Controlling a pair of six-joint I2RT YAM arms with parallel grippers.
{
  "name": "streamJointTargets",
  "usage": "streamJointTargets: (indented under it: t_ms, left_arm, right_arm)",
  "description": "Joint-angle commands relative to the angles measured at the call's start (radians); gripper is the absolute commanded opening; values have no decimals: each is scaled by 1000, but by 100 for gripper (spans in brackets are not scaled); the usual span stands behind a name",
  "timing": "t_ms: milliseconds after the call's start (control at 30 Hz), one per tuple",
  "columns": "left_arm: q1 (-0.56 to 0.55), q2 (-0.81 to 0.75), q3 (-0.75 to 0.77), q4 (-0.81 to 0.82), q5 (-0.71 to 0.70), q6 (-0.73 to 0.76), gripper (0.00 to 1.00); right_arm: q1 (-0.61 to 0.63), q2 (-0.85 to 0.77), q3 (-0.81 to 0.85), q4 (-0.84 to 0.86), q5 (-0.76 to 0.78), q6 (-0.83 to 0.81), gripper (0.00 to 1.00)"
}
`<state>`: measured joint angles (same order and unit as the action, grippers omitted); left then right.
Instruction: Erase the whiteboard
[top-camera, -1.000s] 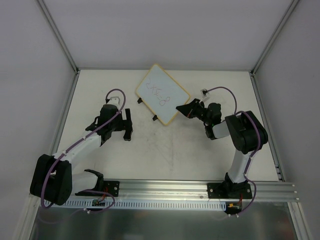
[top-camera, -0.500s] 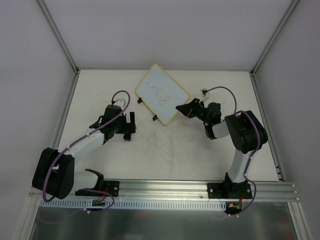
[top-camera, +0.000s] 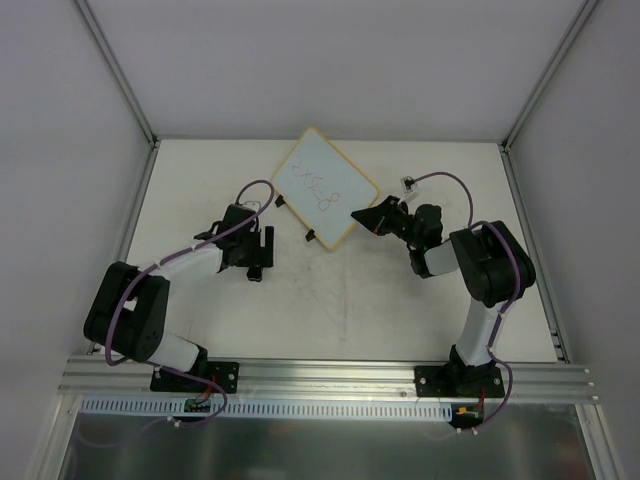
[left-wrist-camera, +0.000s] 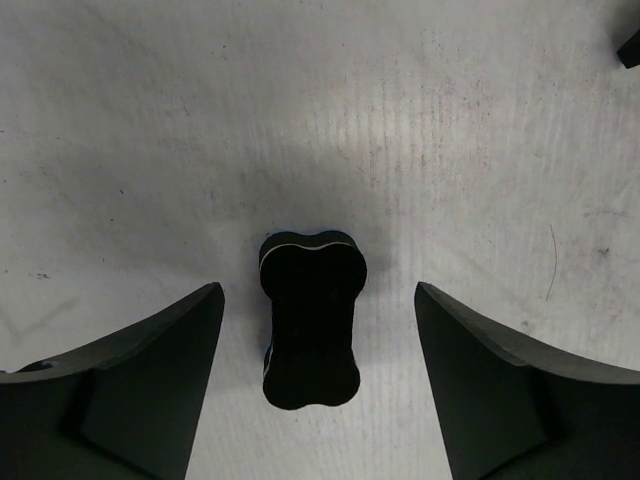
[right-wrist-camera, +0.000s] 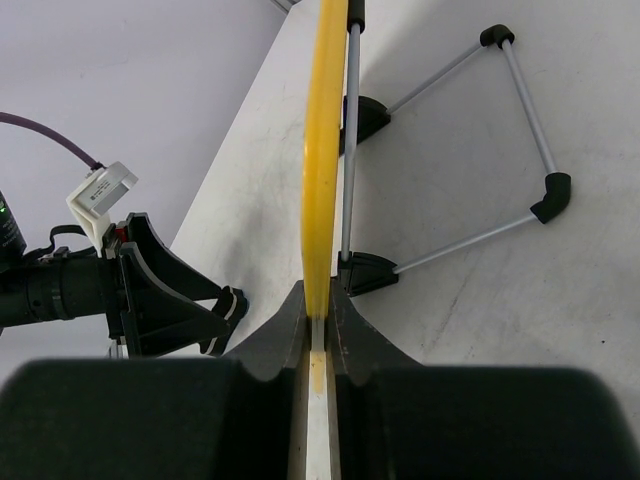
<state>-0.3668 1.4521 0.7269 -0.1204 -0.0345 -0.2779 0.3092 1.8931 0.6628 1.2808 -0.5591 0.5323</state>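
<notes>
The right claw (top-camera: 365, 216) is clenching the near right edge of the whiteboard (top-camera: 324, 187), which is lying at the far middle of the desk (top-camera: 400, 300) with faint scribbles showing. The left claw (left-wrist-camera: 318, 300) is hanging released over the black eraser (left-wrist-camera: 310, 320), one finger (left-wrist-camera: 150, 380) flanking each side without touching, apart from the board on its far right.

a: what's between the left jaws?
b: the eraser block (left-wrist-camera: 311, 318), lying on the worktop (left-wrist-camera: 420, 120) midway between them and touching neither.
a: and the right jaws?
b: the whiteboard (right-wrist-camera: 324, 150) has its rim between them and reaches out ahead. its wire stand (right-wrist-camera: 528, 110) lies to their right, on the worktop.
</notes>
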Motion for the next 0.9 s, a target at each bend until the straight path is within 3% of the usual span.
streamJointTargets:
  t_ms: [0, 200, 533, 700, 867]
  left_arm:
    - [-14, 16, 42, -42, -21, 9, 76]
    - [-18, 44, 66, -73, -28, 5, 67]
    - [-18, 77, 89, -107, -12, 0, 38]
    - [-24, 68, 86, -110, -10, -12, 35]
    - [-27, 54, 85, -113, -18, -14, 12]
  right_arm:
    - [-1, 0, 35, 166, -25, -2, 0]
    - [-9, -2, 35, 166, -25, 6, 0]
    - [-12, 0, 35, 166, -27, 12, 0]
    - [-15, 0, 34, 166, -27, 15, 0]
    - [-15, 1, 35, 166, -27, 20, 0]
